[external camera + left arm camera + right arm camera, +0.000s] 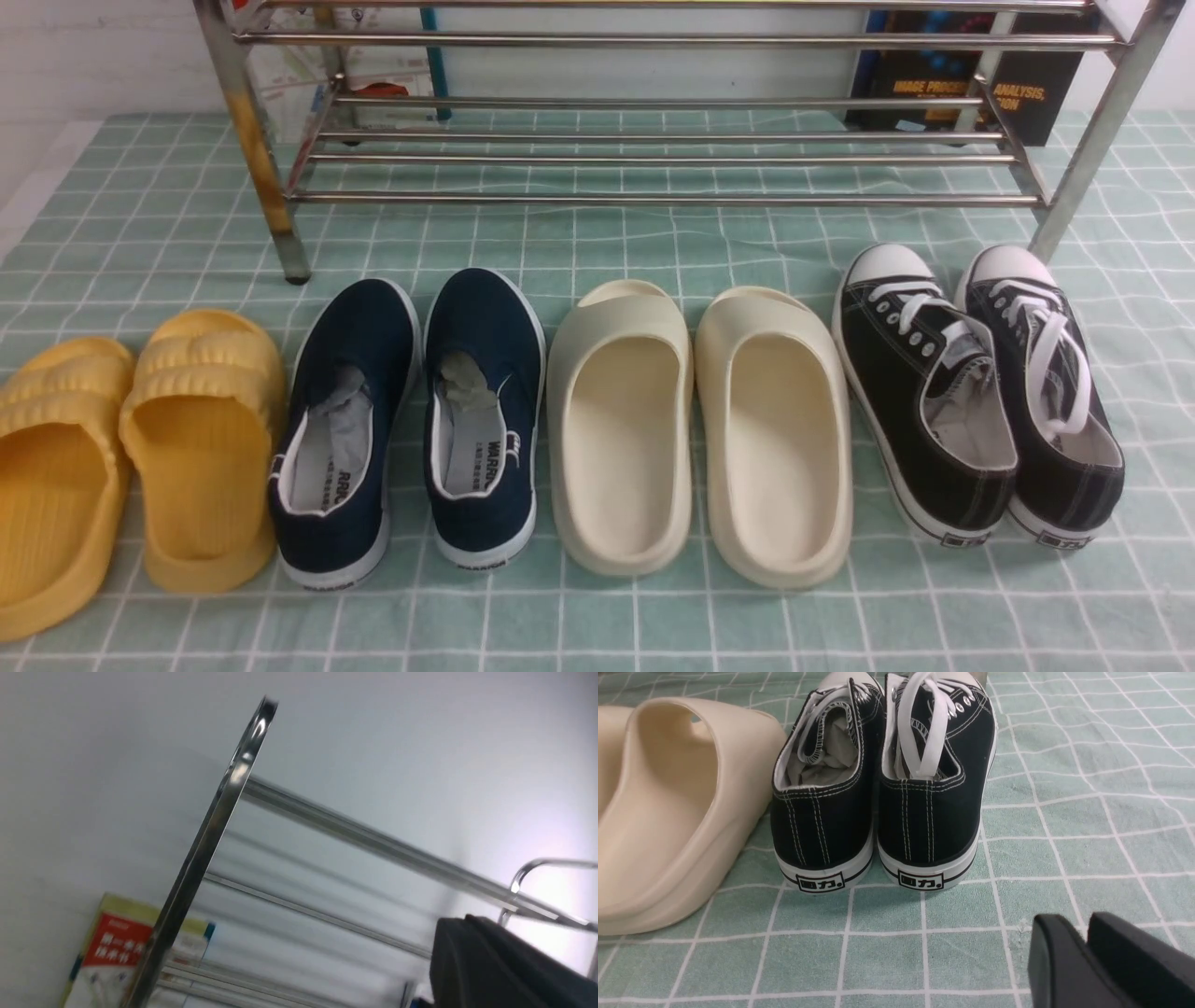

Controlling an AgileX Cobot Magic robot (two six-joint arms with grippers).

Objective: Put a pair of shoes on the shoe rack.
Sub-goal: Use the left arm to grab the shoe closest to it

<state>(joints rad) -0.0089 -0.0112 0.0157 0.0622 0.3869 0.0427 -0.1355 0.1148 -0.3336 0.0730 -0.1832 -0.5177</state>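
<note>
Nearest, fingers of the right gripper stand a sliver apart on nothing behind the black sneakers, the left gripper is closed by the shoe rack across the frame's top, and the pair of shoes sits right of centre on the cloth, nothing racked yet.

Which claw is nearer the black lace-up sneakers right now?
Right. The right claw sits low over the cloth just behind the black sneakers' heels. The left claw points up at the shoe rack tubes, with no sneakers in its view.
</note>
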